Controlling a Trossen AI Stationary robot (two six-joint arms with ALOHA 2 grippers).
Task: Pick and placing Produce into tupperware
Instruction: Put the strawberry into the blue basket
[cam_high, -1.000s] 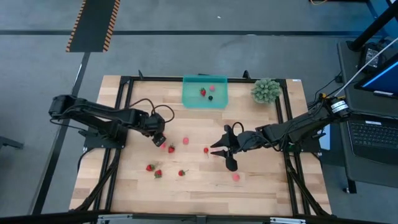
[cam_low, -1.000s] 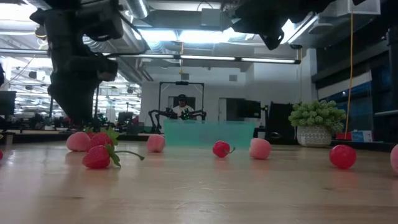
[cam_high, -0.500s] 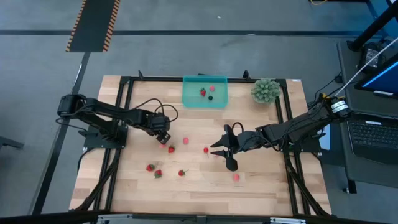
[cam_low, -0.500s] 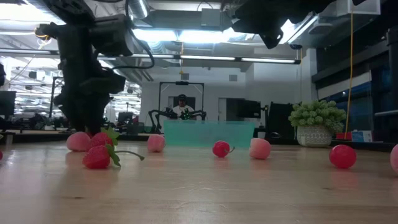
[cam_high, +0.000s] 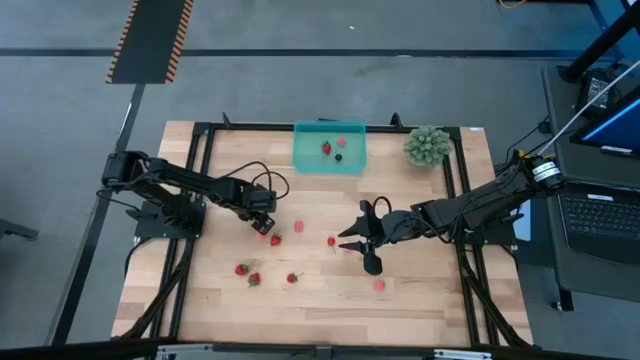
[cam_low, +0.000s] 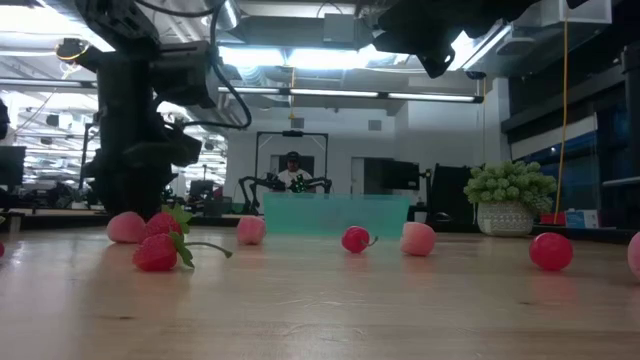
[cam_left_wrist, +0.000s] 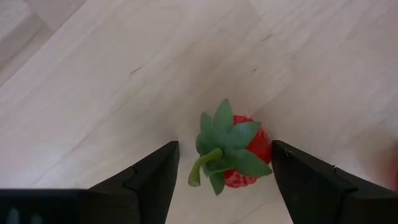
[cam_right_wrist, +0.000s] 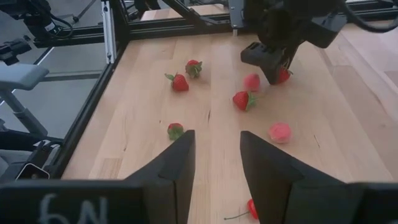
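Strawberries lie scattered across the wooden table (cam_high: 420, 300), and the left gripper (cam_high: 262, 222) has just come down close to the table over the last second, ending directly above one of them. That shift matters: it has gone from travelling to lining up a pick, so closing the fingers looks like the likely next step.

From its wrist camera the target strawberry (cam_left_wrist: 234, 152) sits on the wood with its green top facing up, between the 2 dark fingers (cam_left_wrist: 146, 180), which stand wide apart with the berry slightly nearer one of them. Nothing is touching it yet. A pink piece (cam_high: 299, 225) rests just beside this spot, and a red one (cam_high: 276, 240) too, so the grasp needs to be clean (a nudge could roll the neighbours).

The tupperware (cam_high: 330, 158) sits at the far edge of the table, well apart from the left gripper, with roughly 3 pieces of produce (cam_high: 326, 148) already inside. By my count about 8 more lie loose on the table, so the job seems early on.

The right gripper (cam_high: 360, 243) hangs above the middle of the table, fingers spread, holding nothing, with a red berry (cam_high: 331, 241) near it. The spiky green plant (cam_high: 428, 146) stands beside the container.
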